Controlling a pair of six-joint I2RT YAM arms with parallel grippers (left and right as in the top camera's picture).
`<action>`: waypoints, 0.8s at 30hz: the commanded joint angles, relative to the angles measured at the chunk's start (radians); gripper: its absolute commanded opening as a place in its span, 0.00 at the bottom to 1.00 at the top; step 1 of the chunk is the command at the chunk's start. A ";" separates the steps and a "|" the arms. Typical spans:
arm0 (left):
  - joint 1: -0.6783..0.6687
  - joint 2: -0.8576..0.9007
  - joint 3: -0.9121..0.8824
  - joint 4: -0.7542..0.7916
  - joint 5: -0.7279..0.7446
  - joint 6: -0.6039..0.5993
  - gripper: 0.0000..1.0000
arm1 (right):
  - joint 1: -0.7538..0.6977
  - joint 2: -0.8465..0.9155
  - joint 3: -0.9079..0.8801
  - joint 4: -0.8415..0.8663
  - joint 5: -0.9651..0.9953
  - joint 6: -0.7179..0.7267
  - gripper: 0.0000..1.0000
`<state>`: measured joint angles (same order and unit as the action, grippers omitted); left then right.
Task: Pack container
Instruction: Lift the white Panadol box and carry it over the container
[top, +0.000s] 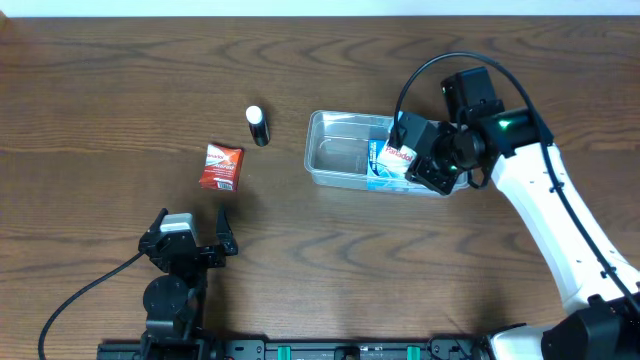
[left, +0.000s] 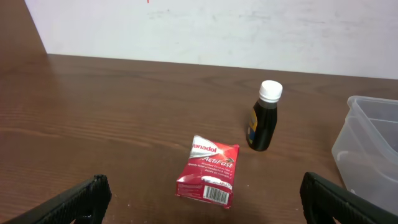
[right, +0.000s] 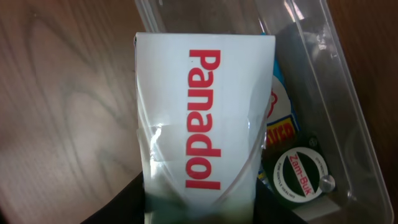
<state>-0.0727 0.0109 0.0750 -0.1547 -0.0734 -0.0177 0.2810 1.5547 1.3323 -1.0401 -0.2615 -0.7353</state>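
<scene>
The white cardboard Panadol box (right: 205, 112) is blurred and cut off at its lower end, and a blue-edged packet (right: 281, 127) is mostly hidden behind it. The clear plastic rectangular tub (left: 370, 149) is cropped at the left wrist view's right edge.

Table (top: 120, 90): mid-brown, streaked with wavy darker grain. Tub (top: 335, 150): clear, glinting pale grey. Box (right: 205, 106): white, carries red "Panadol" lettering down its face. Packet (left: 208, 171): red, crossed by a white band, with a white barcode patch at one end. Bottle (left: 263, 121): near black, topped by a white cap; wears a label, possibly yellow and blue. Tin (right: 298, 177): dark green lid, red "Zam-Buk" script. Wrapper (right: 281, 127) beside it: white, edged blue, printed red. Arm (top: 545, 210): white shell, black joints, green light.
</scene>
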 joint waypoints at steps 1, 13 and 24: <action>0.006 -0.004 -0.007 -0.024 0.014 0.018 0.98 | 0.006 -0.004 -0.040 0.027 0.003 -0.042 0.40; 0.006 -0.004 -0.007 -0.024 0.014 0.018 0.98 | 0.000 -0.002 -0.205 0.186 0.031 -0.131 0.45; 0.006 -0.004 -0.007 -0.024 0.014 0.018 0.98 | -0.070 0.002 -0.276 0.311 0.029 -0.143 0.45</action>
<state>-0.0727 0.0109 0.0750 -0.1547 -0.0734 -0.0174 0.2390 1.5539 1.0843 -0.7387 -0.2649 -0.8642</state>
